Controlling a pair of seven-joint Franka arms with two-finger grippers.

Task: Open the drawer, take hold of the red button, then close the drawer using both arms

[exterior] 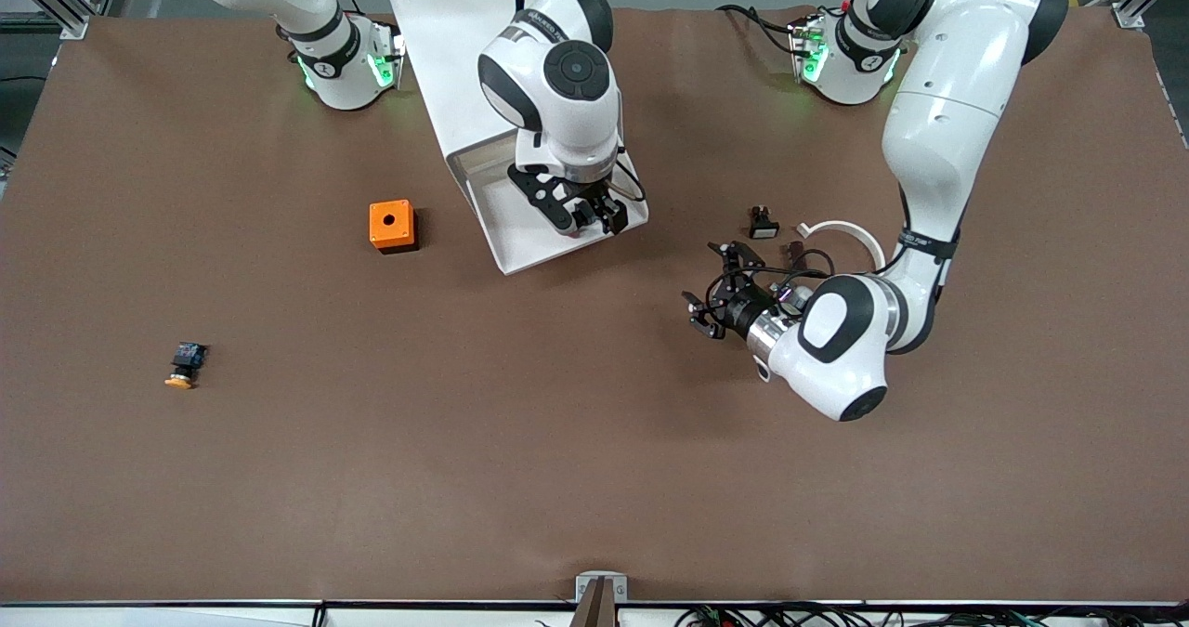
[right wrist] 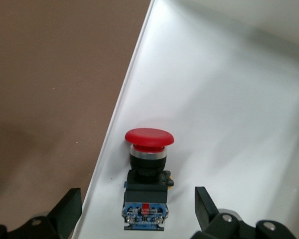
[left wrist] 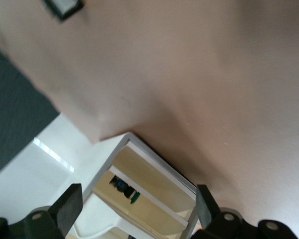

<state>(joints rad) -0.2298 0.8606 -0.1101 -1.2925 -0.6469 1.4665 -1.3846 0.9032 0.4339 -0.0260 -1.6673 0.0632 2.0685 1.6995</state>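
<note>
Broadly, a brown table (exterior: 594,478) carries everything, with two white arms reaching out from their bases. The white cabinet (exterior: 446,42) stands between the bases, and its drawer (exterior: 520,237) is pulled out toward the front camera, showing a shallow white tray. The right arm bends over that tray, and the right claw (exterior: 585,214) hangs just above the drawer floor with its fingers (right wrist: 70,211) spread wide on either side of the button (right wrist: 147,174), not touching it. The button lies on its side in the drawer, close to the tray's front wall, red cap toward the orange box's side. The left arm reaches toward the middle of the table, and the left claw (exterior: 713,294) hovers over bare table beside the drawer, spread and holding nothing. An orange box (exterior: 391,225) sits toward the right arm's end. A white curved piece (exterior: 850,233) and a small black part (exterior: 763,223) lie near the left arm. A yellow-capped button (exterior: 186,365) lies well apart, nearer the front camera.
</note>
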